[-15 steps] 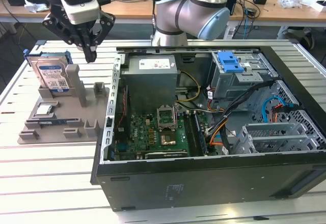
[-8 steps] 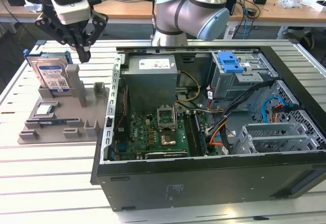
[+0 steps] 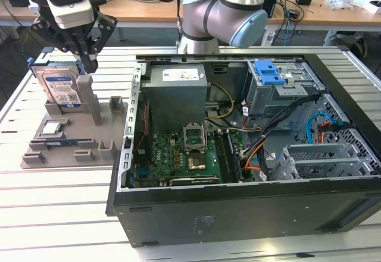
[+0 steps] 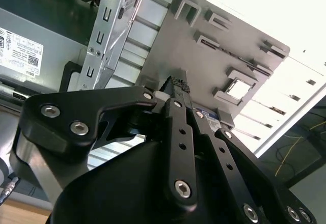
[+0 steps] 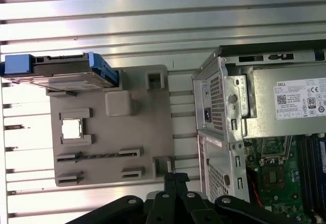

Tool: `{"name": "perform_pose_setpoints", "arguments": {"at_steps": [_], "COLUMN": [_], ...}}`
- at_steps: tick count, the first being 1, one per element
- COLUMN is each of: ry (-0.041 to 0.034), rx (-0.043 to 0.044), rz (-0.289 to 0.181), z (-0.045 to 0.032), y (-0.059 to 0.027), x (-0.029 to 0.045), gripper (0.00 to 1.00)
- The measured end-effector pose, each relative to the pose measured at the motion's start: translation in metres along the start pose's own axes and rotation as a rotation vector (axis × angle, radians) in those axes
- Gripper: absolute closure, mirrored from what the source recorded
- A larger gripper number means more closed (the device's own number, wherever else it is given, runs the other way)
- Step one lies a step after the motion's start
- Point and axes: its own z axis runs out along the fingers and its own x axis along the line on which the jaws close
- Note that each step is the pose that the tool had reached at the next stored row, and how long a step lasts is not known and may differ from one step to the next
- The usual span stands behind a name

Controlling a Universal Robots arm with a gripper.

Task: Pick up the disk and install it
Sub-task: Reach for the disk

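Claw clenched empty, tips near upright disk top edge, grey holder just beside open computer case

White-and-blue label on the disk at ten o'clock in the exterior view, white sticker with black print, little signs and barcodes on the grey power box in the first wrist view, small pale print patch on the black case side at six o'clock
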Motion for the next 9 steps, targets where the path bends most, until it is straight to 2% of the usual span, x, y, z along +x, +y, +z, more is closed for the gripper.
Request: {"name": "perform_pose_setpoints", "arguments": {"at_steps": [9], "ry": [0.0], "rx": [-0.0001], "rz": [0.0], "z": [-0.0002], "y": [-0.0003], "x": [0.0115], "gripper": [0.89]}}
